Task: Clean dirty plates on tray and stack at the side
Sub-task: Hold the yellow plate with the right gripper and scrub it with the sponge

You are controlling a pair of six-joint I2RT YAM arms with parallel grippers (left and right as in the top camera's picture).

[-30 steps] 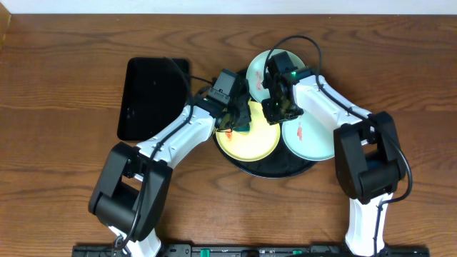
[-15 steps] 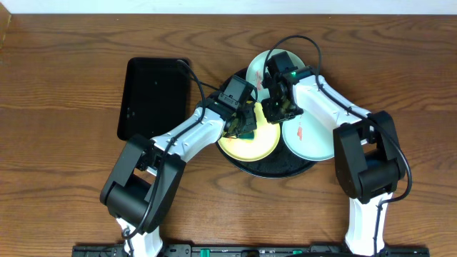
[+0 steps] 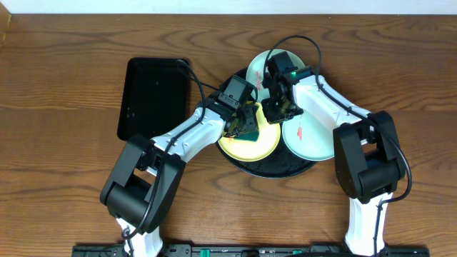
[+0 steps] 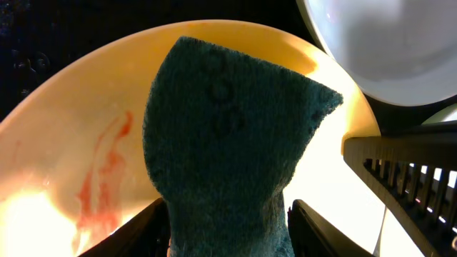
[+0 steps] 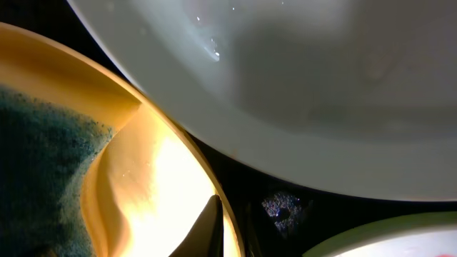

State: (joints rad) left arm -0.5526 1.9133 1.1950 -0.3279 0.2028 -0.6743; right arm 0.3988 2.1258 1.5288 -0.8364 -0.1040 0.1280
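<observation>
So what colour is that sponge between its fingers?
The sponge is dark teal, clearest in the left wrist view.

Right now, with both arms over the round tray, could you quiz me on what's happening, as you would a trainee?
1. True or false: the left gripper is shut on a teal sponge.
2. What lies under the sponge? A. the yellow plate; B. a mint plate; C. the rectangular tray.
3. Fill in: the number of plates on the round black tray is ____.

Key: 1 false; 2 A; 3 three.
</observation>
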